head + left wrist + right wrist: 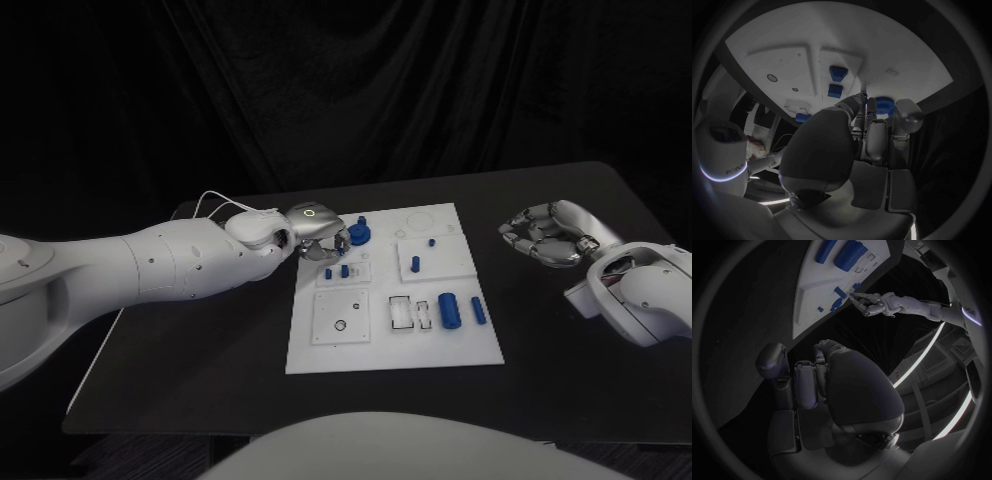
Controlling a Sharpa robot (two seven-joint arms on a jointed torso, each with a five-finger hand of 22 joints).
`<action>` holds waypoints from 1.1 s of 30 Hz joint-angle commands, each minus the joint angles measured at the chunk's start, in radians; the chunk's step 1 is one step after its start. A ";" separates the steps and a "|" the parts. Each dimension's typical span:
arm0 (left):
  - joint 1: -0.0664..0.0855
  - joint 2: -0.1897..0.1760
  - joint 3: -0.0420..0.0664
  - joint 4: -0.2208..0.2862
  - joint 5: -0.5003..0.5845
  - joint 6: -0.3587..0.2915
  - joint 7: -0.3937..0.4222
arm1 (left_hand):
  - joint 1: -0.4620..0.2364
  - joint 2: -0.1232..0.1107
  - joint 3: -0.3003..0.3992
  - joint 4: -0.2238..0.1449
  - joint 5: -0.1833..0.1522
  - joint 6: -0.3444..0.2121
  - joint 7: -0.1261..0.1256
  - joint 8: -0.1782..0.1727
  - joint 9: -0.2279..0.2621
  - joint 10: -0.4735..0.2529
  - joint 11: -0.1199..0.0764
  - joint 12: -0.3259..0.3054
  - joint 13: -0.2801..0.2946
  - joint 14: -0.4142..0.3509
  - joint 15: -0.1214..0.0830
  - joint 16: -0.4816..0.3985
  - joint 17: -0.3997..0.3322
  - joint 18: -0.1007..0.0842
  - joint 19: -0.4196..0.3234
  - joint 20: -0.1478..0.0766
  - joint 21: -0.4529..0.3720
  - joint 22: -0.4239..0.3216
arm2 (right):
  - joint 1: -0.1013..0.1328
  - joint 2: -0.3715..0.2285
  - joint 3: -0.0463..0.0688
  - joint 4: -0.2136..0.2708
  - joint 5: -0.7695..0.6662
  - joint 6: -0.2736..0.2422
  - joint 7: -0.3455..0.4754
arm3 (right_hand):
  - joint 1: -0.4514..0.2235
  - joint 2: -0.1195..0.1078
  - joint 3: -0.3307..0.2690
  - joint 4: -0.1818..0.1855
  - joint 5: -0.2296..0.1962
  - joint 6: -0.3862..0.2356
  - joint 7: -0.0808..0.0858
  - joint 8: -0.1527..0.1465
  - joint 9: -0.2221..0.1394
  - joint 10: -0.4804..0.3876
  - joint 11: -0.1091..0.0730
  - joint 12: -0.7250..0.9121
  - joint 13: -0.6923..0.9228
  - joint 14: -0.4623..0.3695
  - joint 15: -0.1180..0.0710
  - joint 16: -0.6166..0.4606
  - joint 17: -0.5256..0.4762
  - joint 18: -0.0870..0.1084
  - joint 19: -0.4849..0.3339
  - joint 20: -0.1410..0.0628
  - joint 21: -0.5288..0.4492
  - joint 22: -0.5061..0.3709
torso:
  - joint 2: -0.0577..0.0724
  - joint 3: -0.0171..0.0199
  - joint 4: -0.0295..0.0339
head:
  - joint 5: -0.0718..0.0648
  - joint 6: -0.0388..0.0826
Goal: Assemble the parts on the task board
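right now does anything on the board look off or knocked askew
Nothing stands out. The blue parts lie or stand square on the board, the left hand is at a part by its far left corner, and the right hand hangs off to the side.

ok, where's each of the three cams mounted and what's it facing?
Head view: on the head, looking down at the task board; both arms, left hand at the board's far-left corner, right hand off the board.
Left wrist view: behind the left hand, facing the task board.
Right wrist view: behind the right hand, facing the task board.
Shared: board and left hand.
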 commanded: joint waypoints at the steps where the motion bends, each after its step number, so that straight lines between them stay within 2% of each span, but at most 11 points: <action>1: -0.001 0.003 0.001 -0.002 0.001 -0.012 -0.004 | 0.000 -0.003 0.000 -0.007 0.001 0.004 0.000 0.003 0.001 0.007 -0.002 -0.006 0.002 -0.003 0.001 -0.005 0.000 0.002 -0.001 0.001 0.003 0.107 | -0.002 0.001 0.001 0.001 -0.005 0.009 -0.016 | -0.001 0.000 0.005 0.001 0.006 0.002 -0.002 0.003 -0.001 0.000 -0.003 -0.002 0.001 0.013 0.003 -0.004 0.079 0.009 -0.007 -0.003 -0.006 0.116 | 0.000 -0.0001 0.0003 | 0.000 0.000; 13: -0.002 0.008 0.001 -0.013 0.001 0.005 -0.020 | 0.000 -0.006 0.002 -0.010 -0.005 0.001 0.001 0.000 0.001 0.007 -0.001 -0.012 0.001 -0.002 0.002 -0.005 0.001 0.000 0.001 0.002 0.009 0.109 | -0.002 0.001 0.001 0.001 -0.005 0.014 -0.019 | 0.000 0.000 0.005 0.000 0.006 0.001 -0.002 0.003 -0.002 0.000 -0.003 -0.002 0.000 0.013 0.002 -0.004 0.078 0.010 -0.008 -0.003 -0.007 0.116 | 0.000 0.0001 0.0006 | 0.000 0.000; 27: -0.007 0.007 0.001 -0.009 0.001 0.012 -0.017 | -0.001 -0.005 0.003 -0.011 -0.009 -0.003 0.000 -0.004 0.000 0.008 -0.002 -0.016 0.000 -0.002 0.002 -0.005 0.001 0.000 0.001 0.002 0.012 0.110 | -0.002 -0.001 0.001 0.002 -0.005 0.016 -0.022 | 0.000 0.000 0.006 0.000 0.006 0.000 -0.002 0.004 -0.002 0.000 -0.003 -0.002 0.001 0.013 0.002 -0.004 0.078 0.009 -0.007 -0.003 -0.006 0.116 | 0.001 0.0002 0.0013 | -0.007 0.000; 33: -0.007 0.005 0.001 -0.008 0.001 0.011 -0.016 | -0.002 -0.004 0.003 -0.011 -0.011 -0.006 0.000 -0.006 -0.001 0.008 -0.003 -0.017 0.000 -0.001 0.002 -0.005 0.002 0.000 0.001 0.002 0.012 0.110 | -0.002 0.001 0.001 0.002 -0.005 0.018 -0.022 | 0.001 0.000 0.007 -0.001 0.006 0.000 -0.002 0.004 -0.002 0.000 -0.003 -0.002 0.000 0.013 0.002 -0.005 0.078 0.009 -0.007 -0.003 -0.006 0.116 | 0.001 -0.0004 0.0004 | -0.003 0.000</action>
